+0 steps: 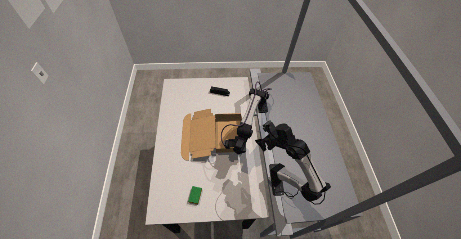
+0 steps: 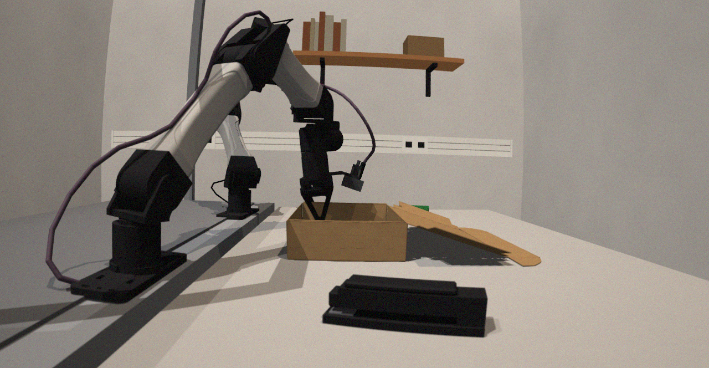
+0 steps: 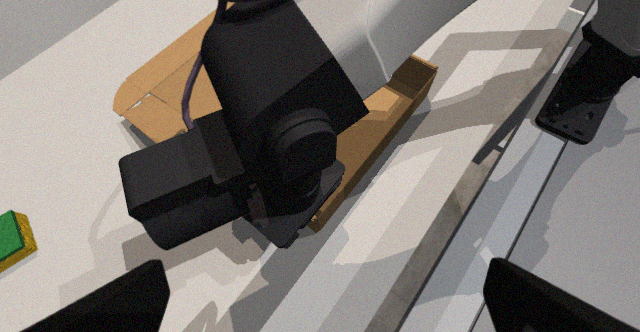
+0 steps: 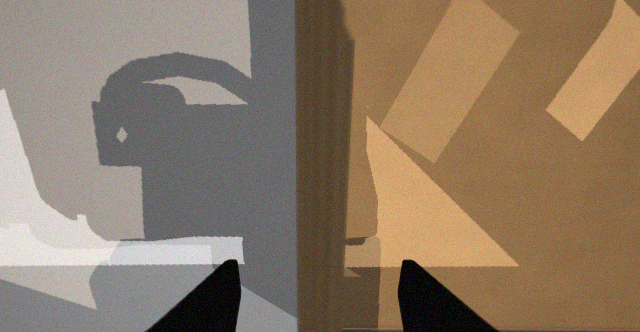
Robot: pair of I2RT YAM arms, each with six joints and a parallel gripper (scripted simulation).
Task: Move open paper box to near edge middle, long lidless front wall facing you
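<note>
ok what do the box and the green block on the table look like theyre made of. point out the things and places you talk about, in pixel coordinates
Box (image 1: 202,134) (image 2: 347,240): matt brown cardboard, probably, given the thin folded walls and slotted flaps.
Green block (image 1: 195,195) (image 3: 10,236): possibly sponge, with a flat green top over rough yellow sides.
</note>
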